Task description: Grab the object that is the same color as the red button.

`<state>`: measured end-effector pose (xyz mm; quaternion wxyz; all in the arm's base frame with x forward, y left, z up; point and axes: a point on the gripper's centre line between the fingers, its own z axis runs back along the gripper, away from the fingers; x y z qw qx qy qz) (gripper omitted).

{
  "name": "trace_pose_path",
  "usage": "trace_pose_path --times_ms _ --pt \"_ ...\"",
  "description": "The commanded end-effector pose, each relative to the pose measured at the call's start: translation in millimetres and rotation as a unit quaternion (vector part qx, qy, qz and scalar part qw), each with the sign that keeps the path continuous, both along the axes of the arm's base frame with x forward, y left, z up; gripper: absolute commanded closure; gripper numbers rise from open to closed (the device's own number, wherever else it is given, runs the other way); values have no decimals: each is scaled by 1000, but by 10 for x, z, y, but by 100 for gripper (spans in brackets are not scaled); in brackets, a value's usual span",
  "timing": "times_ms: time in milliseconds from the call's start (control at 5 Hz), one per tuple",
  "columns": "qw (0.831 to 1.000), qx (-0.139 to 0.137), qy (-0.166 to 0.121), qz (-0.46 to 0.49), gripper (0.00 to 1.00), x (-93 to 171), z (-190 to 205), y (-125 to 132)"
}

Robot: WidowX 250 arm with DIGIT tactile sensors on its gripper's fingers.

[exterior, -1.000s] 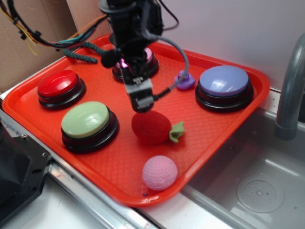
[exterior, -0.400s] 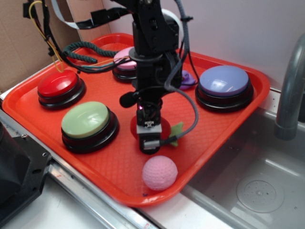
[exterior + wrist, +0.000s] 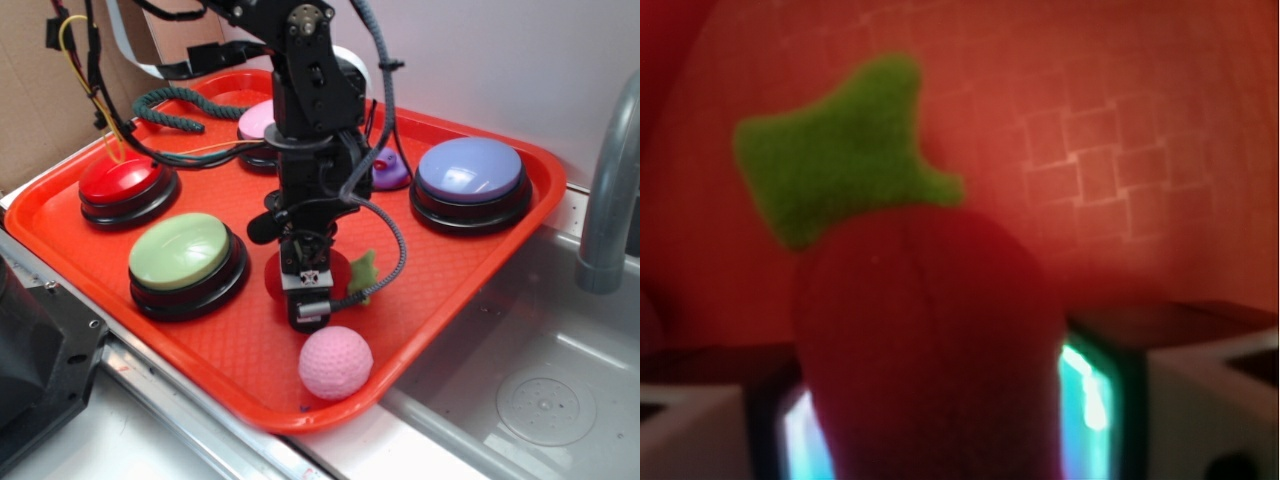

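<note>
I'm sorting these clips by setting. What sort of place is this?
Probably a toy kitchen sink rig in a lab: a grey faucet over a metal sink basin, an orange tray alongside, cardboard behind.

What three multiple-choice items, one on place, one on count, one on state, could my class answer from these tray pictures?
1. Where is the pink ball?
A. near the front edge of the red tray
B. in the sink
C. on the green button

2. How many dome buttons are on the tray?
A. two
B. four
C. six

3. How do the jaws of the gripper stand?
A. raised high above the tray
B. on either side of the plush strawberry
C. around the purple duck

Key: 1 A, it lies near the front rim; 2 B, red, green, pink, lavender; 3 B, the wrist view shows a finger on each side.
</note>
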<state>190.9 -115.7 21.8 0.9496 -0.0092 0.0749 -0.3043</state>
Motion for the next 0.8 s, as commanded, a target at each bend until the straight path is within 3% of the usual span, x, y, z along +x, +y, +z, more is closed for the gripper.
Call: trace_pose_path --times_ms 0,200,400,600 --pt "964 78 -143 208 100 11 1014 367" --pt "930 111 -187 295 100 -18 1522 519" --pt "909 119 -206 342 100 -69 1940 628" --pt "895 124 -191 384 100 -81 1935 737"
